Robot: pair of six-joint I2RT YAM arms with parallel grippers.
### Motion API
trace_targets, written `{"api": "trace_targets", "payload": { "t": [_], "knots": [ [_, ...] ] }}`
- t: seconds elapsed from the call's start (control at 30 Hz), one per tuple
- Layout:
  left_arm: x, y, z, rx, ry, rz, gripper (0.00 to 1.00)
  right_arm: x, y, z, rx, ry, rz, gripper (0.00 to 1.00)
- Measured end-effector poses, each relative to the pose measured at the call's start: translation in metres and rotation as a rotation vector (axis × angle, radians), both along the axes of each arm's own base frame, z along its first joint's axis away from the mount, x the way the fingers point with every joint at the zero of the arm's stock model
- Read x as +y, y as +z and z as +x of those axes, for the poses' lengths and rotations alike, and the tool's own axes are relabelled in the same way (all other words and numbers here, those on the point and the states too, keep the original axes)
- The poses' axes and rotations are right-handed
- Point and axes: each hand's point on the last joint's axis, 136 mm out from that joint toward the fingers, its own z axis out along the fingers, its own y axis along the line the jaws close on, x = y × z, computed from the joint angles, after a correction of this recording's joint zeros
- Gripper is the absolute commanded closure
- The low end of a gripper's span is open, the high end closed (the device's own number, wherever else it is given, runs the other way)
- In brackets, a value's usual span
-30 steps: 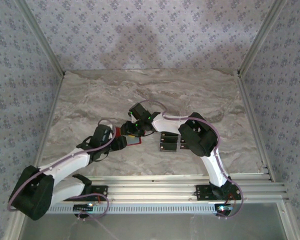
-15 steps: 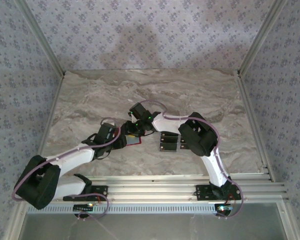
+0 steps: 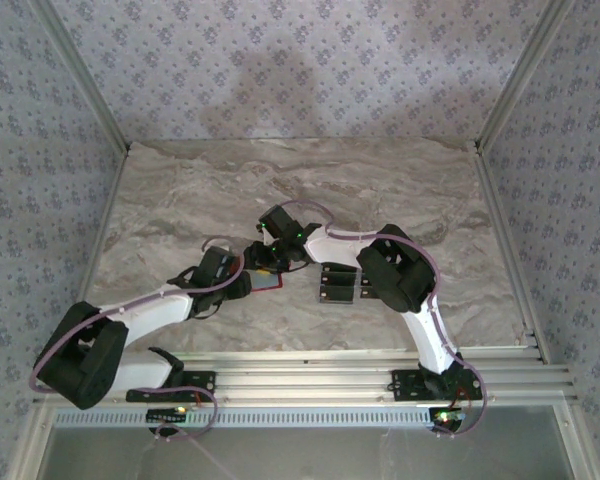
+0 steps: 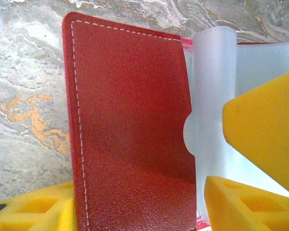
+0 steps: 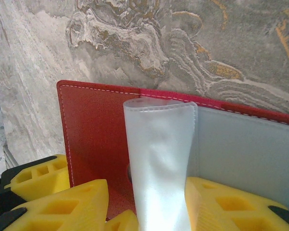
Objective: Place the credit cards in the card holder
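Observation:
The red card holder [image 3: 267,281] lies open on the marble between my two grippers. My left gripper [image 3: 244,284] stands over its left half. In the left wrist view the red flap [image 4: 130,130] fills the gap of that gripper [image 4: 135,214], whose yellow fingers [image 4: 241,204] stand apart on either side of it. My right gripper [image 3: 264,261] comes from behind. In the right wrist view that gripper [image 5: 149,209] is part open around the holder's frosted clear sleeve [image 5: 159,159], which stands up curled. Several dark credit cards [image 3: 337,281] lie right of the holder.
The right arm's big elbow [image 3: 393,272] hangs just beside the credit cards. Patterned walls close off the table at the back and both sides. An aluminium rail [image 3: 380,370] runs along the near edge.
The left arm's elbow and upper link have swung toward the back and rightward while its gripper stayed at the holder, its fingers drawing a little closer together. The right arm has held still.

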Motion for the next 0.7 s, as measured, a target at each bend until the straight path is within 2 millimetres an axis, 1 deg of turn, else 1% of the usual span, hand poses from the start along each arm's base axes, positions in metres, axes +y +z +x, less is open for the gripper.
{"api": "trace_targets", "payload": {
  "t": [0.17,0.27,0.4,0.5,0.53,0.7],
  "knots": [
    [0.002,-0.002,0.001,0.0,0.008,0.013,0.41,-0.004,0.001,0.005,0.0,-0.011,0.002,0.52],
    [0.002,-0.001,0.001,-0.003,0.009,0.014,0.41,-0.01,0.006,0.01,-0.012,-0.023,-0.004,0.52],
    [0.003,-0.002,0.002,-0.003,0.011,0.018,0.41,-0.019,0.021,0.015,-0.038,-0.042,-0.001,0.52],
    [0.003,-0.003,0.002,-0.003,0.011,0.018,0.41,-0.021,0.035,0.019,-0.066,-0.051,0.014,0.52],
    [0.003,-0.003,0.002,-0.003,0.01,0.018,0.41,-0.021,0.037,0.019,-0.071,-0.052,0.015,0.52],
    [0.002,-0.001,0.002,-0.008,0.011,0.013,0.39,-0.022,0.036,0.019,-0.076,-0.051,0.009,0.51]
  ]
}}
